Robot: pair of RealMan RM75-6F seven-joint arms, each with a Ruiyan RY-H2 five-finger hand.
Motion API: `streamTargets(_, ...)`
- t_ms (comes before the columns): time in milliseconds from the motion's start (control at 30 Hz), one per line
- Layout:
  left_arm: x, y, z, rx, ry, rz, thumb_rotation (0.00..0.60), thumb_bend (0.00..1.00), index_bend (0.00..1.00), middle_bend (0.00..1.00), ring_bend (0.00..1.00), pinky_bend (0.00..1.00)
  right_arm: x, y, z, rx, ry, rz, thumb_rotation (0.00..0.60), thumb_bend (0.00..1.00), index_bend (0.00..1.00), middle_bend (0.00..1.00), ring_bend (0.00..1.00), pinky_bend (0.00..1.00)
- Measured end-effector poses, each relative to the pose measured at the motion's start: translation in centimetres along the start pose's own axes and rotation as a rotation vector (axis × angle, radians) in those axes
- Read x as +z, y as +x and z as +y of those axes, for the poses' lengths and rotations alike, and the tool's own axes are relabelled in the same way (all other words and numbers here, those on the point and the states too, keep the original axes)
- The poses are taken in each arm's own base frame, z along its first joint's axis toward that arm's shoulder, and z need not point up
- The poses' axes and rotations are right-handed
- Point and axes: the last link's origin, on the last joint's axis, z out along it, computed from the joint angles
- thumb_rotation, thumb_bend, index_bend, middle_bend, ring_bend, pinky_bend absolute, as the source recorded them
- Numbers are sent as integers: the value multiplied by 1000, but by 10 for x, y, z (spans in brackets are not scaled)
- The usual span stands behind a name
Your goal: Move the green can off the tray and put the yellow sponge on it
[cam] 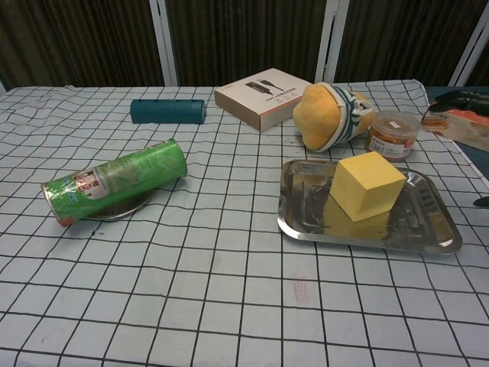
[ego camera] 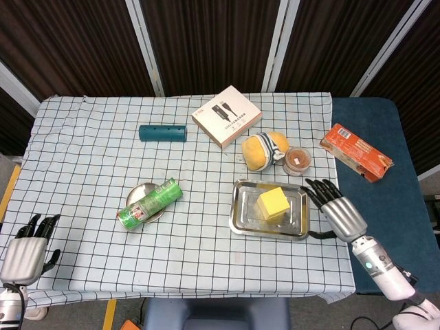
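Two hands show in the head view, both empty with fingers spread. The right hand (ego camera: 338,209) hangs just past the tray's (ego camera: 242,220) right end, near the table's (ego camera: 82,137) right edge, fingertips pointing toward the far edge and clear of the tray. The left hand (ego camera: 24,249) hangs by the near left corner, above the cloth.

The sponge (ego camera: 272,203) rests inside the tray, a yellow block standing free, nothing touching it; in the chest view the sponge (cam: 367,185) sits toward the far middle of the tray (cam: 302,225) and mirrors in the metal. The tray lies toward the near right part of the table.

The can (ego camera: 150,203) lies on its side well to the left of the tray, its middle resting across a small steel dish (ego camera: 137,190), lid end pointing toward the near left corner. In the chest view the can (cam: 114,181) tilts over the dish (cam: 122,210).

Toward the far edge lie a teal tube (ego camera: 163,133) and a white box (ego camera: 225,115). A plush toy (ego camera: 262,149) sits just beyond the tray, with a small lidded cup (ego camera: 298,160) touching its right side. An orange packet (ego camera: 355,152) lies on the blue surface past the right edge.
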Motion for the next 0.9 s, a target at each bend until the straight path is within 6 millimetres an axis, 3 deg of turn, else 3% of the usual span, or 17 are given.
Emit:
streamTargets(300, 1, 2, -4, 14, 19, 20, 600, 361, 110, 176, 92, 273, -73, 24, 38, -59, -296, 101, 600, 95, 0, 0, 0, 0)
streamTargets(900, 1, 3, -3, 38, 33, 49, 600, 359, 111, 166, 92, 273, -100, 27, 31, -64, -290, 126, 600, 95, 0, 0, 0, 0)
